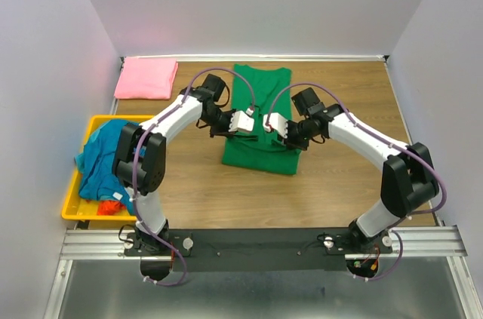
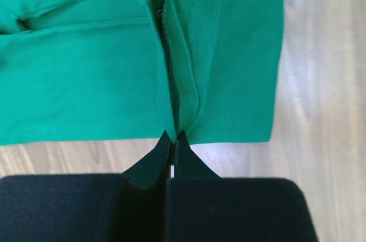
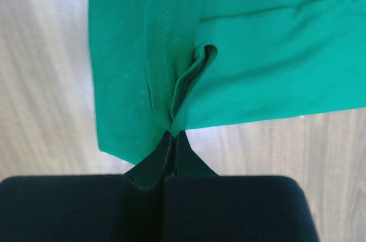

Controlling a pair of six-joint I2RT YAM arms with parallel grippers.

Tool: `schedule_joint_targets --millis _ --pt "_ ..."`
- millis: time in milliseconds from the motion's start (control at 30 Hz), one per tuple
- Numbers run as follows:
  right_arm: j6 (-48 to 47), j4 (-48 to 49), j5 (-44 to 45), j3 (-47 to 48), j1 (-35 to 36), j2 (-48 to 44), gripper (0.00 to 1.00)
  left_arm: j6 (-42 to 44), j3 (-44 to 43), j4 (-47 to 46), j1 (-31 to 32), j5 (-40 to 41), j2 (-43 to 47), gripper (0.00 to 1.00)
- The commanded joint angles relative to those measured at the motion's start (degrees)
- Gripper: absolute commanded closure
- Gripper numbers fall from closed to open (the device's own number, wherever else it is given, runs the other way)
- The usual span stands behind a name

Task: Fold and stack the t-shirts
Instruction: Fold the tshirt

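Under both tools, pale wood-grain counter (image 1: 339, 176). Across it, beneath and ahead of the tips, soft green t-shirt (image 1: 260, 85) folded into a long rectangle. Pinched tight on a raised, stitched ridge: left tool (image 2: 174, 139). Clamped likewise on a ribbed fold: right tool (image 3: 173, 137).

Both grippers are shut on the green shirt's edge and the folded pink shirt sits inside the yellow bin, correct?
Not quite. The left gripper and right gripper are shut on the green shirt, but the top external view shows the folded pink shirt lying on the table beyond the yellow bin, not inside it.
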State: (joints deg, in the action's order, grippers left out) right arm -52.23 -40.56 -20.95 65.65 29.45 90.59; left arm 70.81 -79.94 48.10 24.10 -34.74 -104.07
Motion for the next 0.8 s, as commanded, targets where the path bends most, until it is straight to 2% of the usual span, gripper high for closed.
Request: schedule_joint_targets --millis 0,767 --pt "-4.28 -0.14 -2.60 4.48 -2.11 3.44 0.99 2.14 -4.42 2.52 -1.60 -1.65 -3.58 1.00" --pt "-7.98 -0.31 -4.54 23.03 -5.90 21.03 0.99 6.54 -29.92 11.67 -8.01 -0.33 -20.82 1.00"
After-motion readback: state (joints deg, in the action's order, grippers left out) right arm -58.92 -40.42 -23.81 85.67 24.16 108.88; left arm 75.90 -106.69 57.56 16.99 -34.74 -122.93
